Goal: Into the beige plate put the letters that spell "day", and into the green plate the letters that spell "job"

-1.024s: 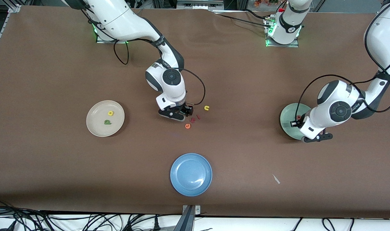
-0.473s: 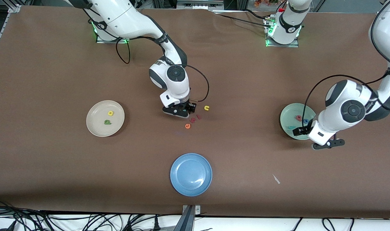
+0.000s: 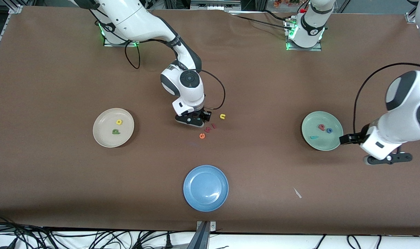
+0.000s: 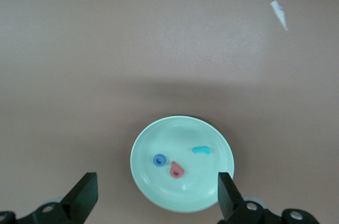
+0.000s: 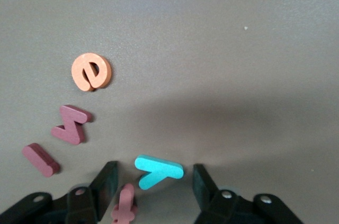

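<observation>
The beige plate (image 3: 104, 137) holds the yellow "d" (image 3: 119, 121) and the dark green "a" (image 3: 115, 131). The teal "y" (image 5: 158, 169) lies flat on the table between the fingers of my right gripper (image 5: 154, 184), which is open and low, with a gap on each side. A pink "f" (image 5: 124, 205) lies by one finger (image 5: 106, 181). In the green plate (image 3: 321, 142) (image 4: 159, 189) lie the salmon "b" (image 3: 321, 127) (image 4: 177, 170), blue "o" (image 3: 329, 130) (image 4: 159, 160) and teal "j" (image 3: 314, 137) (image 4: 201, 150). My left gripper (image 3: 369, 148) (image 4: 156, 200) hangs open and empty, high beside that plate.
An orange "e" (image 3: 202, 136) (image 5: 91, 71), two dark red letters (image 3: 207, 129) (image 5: 71, 124) and a yellow letter (image 3: 222, 116) lie close to the right gripper (image 3: 192, 121). A blue plate (image 3: 206, 187) sits near the front edge. A white scrap (image 3: 297, 193) lies on the brown table.
My left gripper opened over the green plate, then rose and drew off toward the left arm's end. My right gripper shifted slightly over the letter cluster, and its fingers have narrowed around the teal "y".
</observation>
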